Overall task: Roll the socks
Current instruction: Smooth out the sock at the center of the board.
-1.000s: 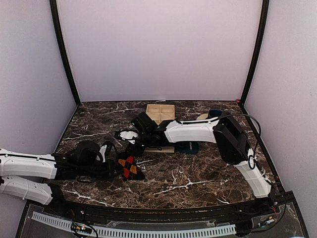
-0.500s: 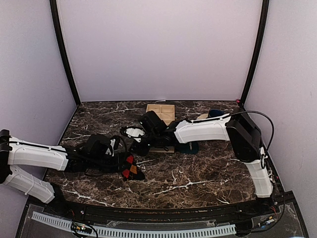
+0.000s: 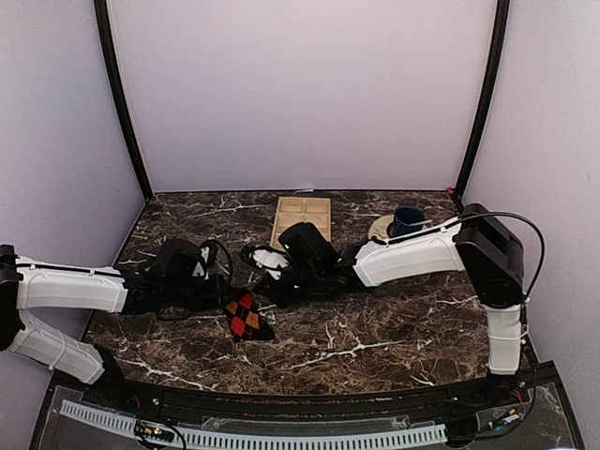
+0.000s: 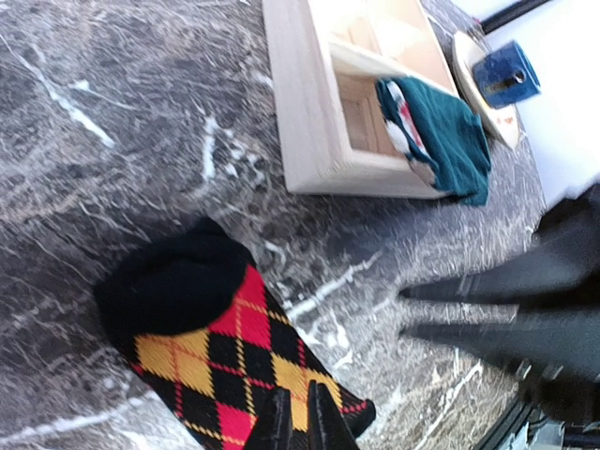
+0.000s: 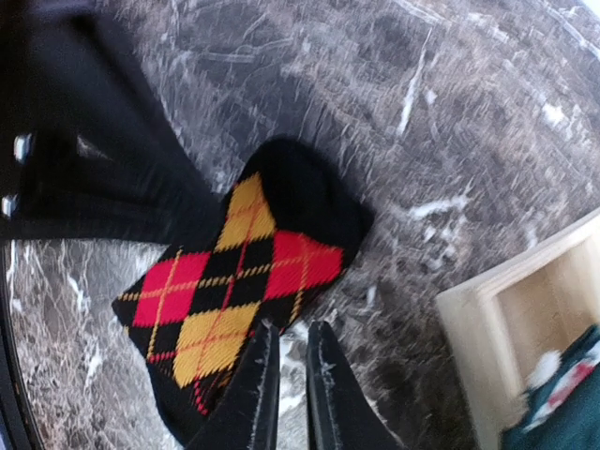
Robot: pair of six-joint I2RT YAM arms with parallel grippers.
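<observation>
Flat on the tabletop (image 3: 375, 328), near its front edge: argyle sock (image 3: 246, 317). At its edge, left fingers (image 4: 278, 422) closed to a slit, right fingers (image 5: 255, 384) likewise; grip on fabric unclear. Farther back, green sock (image 4: 441, 131) draped over the wooden tray (image 4: 305, 103) rim.

right gripper (image 5: 291, 330) swung left off the tray (image 3: 302, 208) and rose over the sock (image 5: 253, 267), jaws pinching nearly together. the mug (image 3: 408, 221) came clear behind that arm. left gripper (image 4: 298, 403) edged forward along the sock.
</observation>
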